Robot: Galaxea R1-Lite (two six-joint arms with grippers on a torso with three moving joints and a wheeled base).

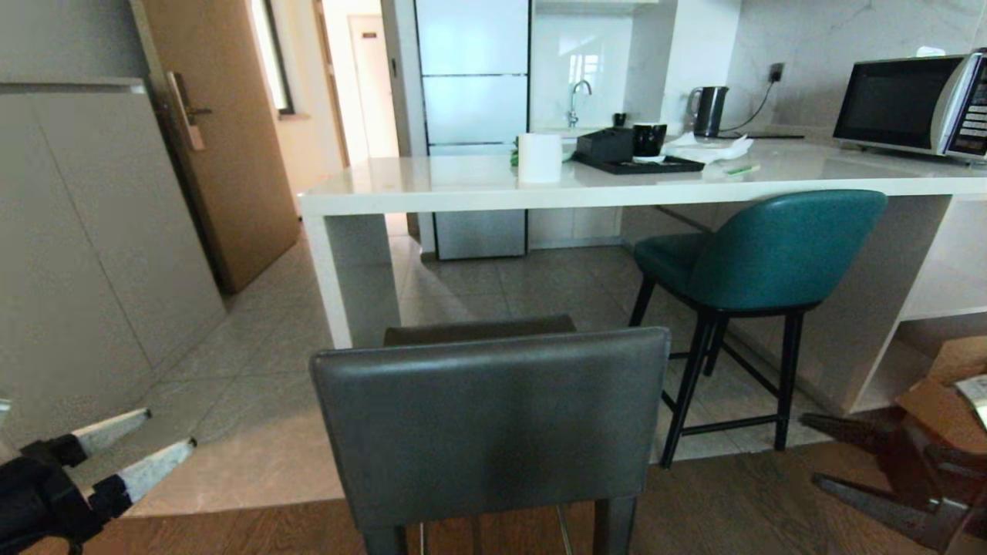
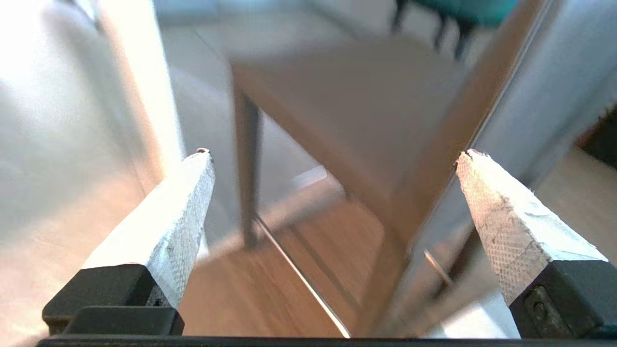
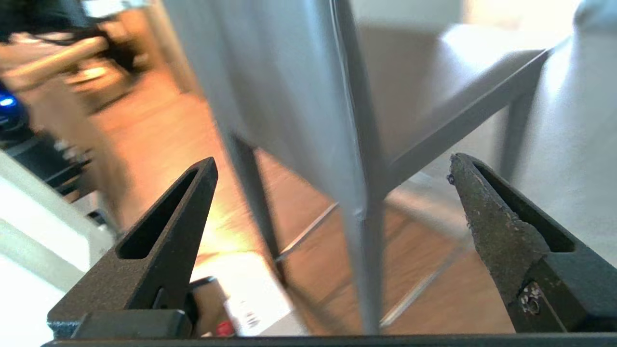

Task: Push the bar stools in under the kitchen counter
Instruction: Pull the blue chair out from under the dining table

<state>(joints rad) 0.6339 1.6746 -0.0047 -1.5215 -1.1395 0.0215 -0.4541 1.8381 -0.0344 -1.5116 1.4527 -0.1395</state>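
Item 1, dark-grey stool (image 1: 490,424): you have it dead ahead at 6 o'clock in the head view, close to the camera, its square back toward you and its seat facing the counter at 12 o'clock. It stands on the wood floor, short of the slab end panel (image 1: 351,281), with open tile between them. Not yet pushed in. Its back runs 9-to-3 across the view; its seat-to-back line runs 12-to-6, roughly square to the counter edge.

Item 2, teal stool (image 1: 759,254): at 2 o'clock from the grey one, curved back toward you and angled slightly, seat front tucked beneath the kitchen counter (image 1: 632,185). Judged mostly home (a final nudge may be wanted).

Item 3, left gripper (image 1: 158,451): low at 8 o'clock in the head view, jaws spread wide, holding nothing; its own camera looks past the white fingertips (image 2: 188,212) at the grey stool's back and legs.

Item 4, right gripper (image 3: 332,168): low at 4 o'clock in the head view; its wrist camera shows dark jaws spread wide, empty, the stool's back edge seen between them.

Item 5, counter contents: paper roll (image 1: 539,157), black tray (image 1: 636,163), kettle (image 1: 708,110), microwave (image 1: 914,104).

Remaining: grey stool, full push toward 12 o'clock.
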